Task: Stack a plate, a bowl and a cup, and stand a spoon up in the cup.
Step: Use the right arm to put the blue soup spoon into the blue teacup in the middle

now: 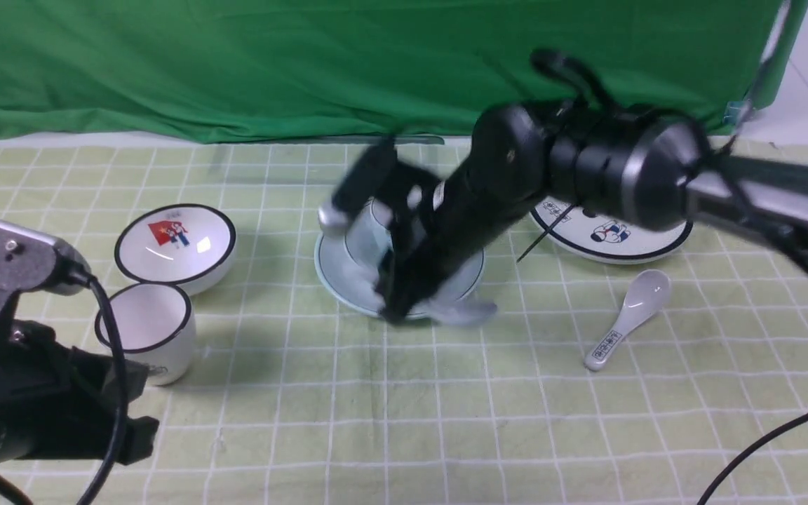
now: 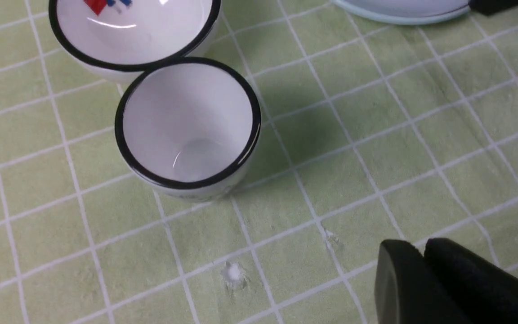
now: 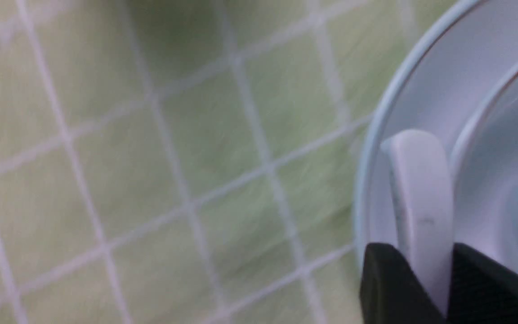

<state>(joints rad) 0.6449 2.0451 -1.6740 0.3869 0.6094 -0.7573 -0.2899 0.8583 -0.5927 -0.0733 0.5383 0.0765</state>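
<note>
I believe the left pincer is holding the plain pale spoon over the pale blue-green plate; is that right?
Not quite: it is the right pincer, not the left pincer, that holds the plain pale spoon over the pale blue-green plate. The right wrist view shows this.

Even, bright lighting leaves a white glare spot at about four o'clock inside the red-pictured bowl; the right arm is motion-blurred.
</note>
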